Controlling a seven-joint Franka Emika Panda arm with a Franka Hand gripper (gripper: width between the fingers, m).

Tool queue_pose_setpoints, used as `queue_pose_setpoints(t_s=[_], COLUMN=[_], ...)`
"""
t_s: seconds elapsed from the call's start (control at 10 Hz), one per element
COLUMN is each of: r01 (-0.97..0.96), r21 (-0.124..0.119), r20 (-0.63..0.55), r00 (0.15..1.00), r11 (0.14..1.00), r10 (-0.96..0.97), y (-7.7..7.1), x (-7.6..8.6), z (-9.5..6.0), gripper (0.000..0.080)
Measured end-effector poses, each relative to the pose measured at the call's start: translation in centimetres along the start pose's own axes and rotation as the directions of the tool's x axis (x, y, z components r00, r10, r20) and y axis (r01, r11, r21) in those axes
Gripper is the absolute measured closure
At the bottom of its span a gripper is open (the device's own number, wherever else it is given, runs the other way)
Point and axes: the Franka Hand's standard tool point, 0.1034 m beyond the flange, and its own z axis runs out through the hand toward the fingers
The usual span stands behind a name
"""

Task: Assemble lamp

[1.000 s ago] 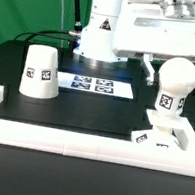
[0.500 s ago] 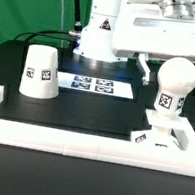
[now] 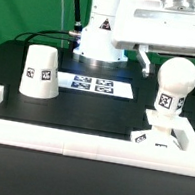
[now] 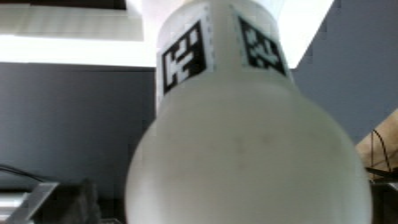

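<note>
Standing upright on the small white square base block (image 3: 155,140), the round white plastic bulb on its stem (image 3: 169,91) is just off the marker board (image 3: 95,85), past its end on the exterior view's right. The hand (image 3: 174,67) hangs spread wide on that same side, one dark finger (image 3: 143,60) either side of the bulb's top, clear of it. The white cup-like conical shade (image 3: 39,72) sits mouth-down on the black surface (image 3: 93,115) beyond the marker board's opposite end. Up close, the wrist view shows the bulb's black tags.

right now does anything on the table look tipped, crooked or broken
Nothing stands out. The round white plastic bulb stands upright on the small square white base block, and the white conical shade stands upright, apart, toward the exterior view's left.
</note>
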Motion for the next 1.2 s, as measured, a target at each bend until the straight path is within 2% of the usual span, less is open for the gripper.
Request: queue_pose_setpoints(t_s=[0.3, 0.4, 0.7, 1.2], r01=[0.006, 0.010, -0.003, -0.022], r21=[0.001, 0.000, 0.020, 0.059], r20=[0.033, 0.059, 0.254, 0.570], r00=[0.999, 0.998, 0.967, 0.821], r11=[1.000, 1.000, 1.000, 0.998], r10=[-0.006, -0.010, -0.002, -0.016], y=[0.4, 0.6, 0.5, -0.6], x=[0.8, 0.3, 0.2, -1.5], z=[-0.2, 0.2, 0.6, 0.5], gripper=[0.0101, 0.0101, 0.0101, 0.0101])
